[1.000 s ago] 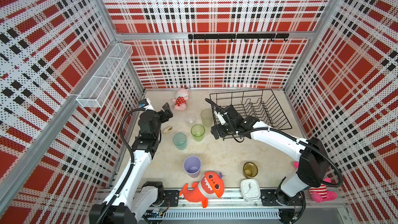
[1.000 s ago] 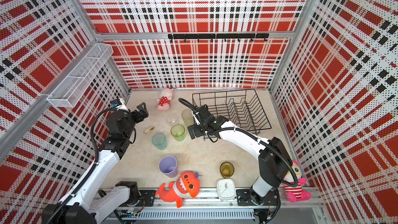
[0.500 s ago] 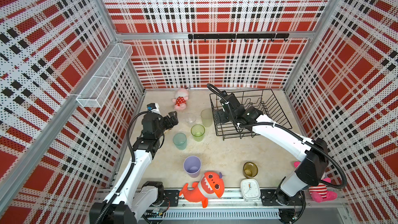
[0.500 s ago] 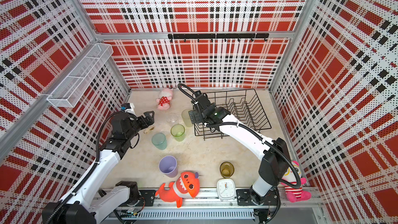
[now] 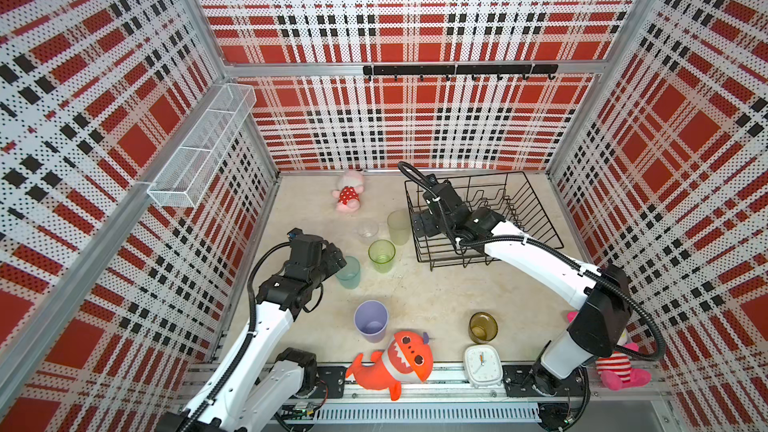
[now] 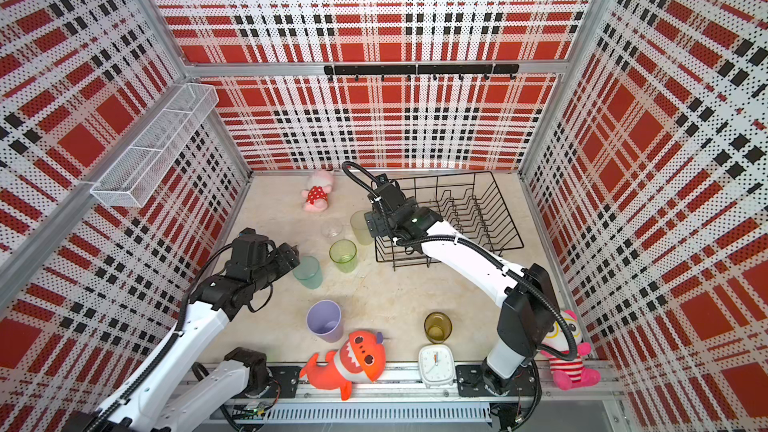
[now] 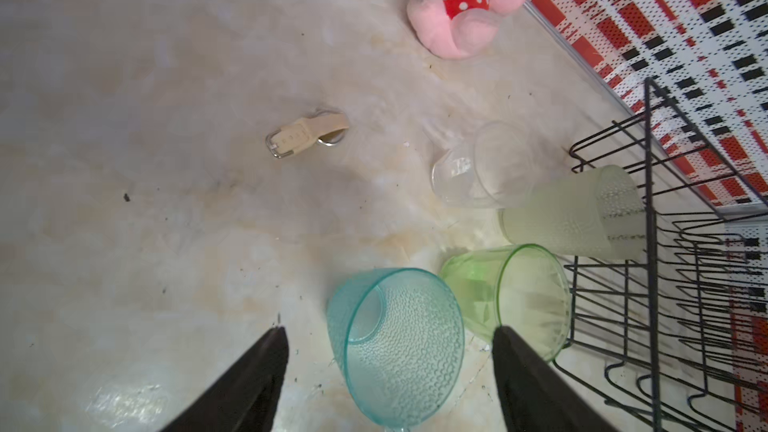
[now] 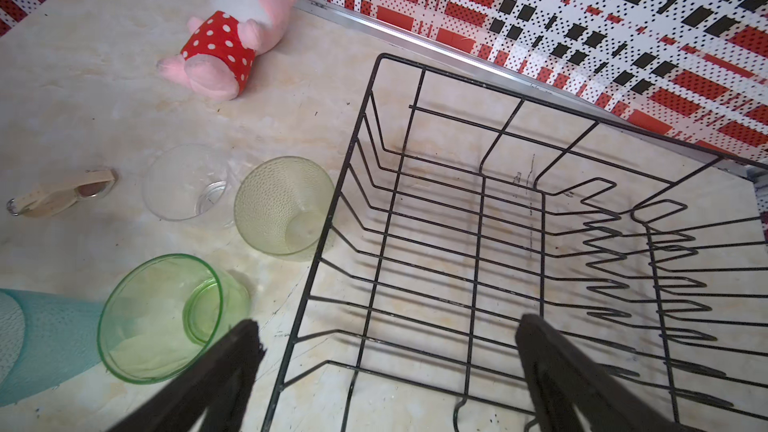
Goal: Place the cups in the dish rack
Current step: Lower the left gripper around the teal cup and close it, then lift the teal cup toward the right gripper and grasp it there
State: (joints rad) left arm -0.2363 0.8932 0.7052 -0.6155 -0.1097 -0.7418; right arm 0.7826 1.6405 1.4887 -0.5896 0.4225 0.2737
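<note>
I see the black wire rectangular dish rack [image 5: 515, 218] sitting flat at the back right of the counter [image 5: 436, 297], divider prongs upright. All six cups stand mouth-up on the counter outside it. The frosted pale yellow-green tumbler [image 5: 398, 227] is just beside the rack's left wall, with the small clear glass [image 5: 368, 229] next to it. The translucent green tumbler [image 5: 381, 256] is in front and the pale teal tumbler [image 5: 349, 273] further left. The opaque lilac tumbler [image 5: 371, 321] and short amber tumbler [image 5: 483, 327] stand apart near the front.
</note>
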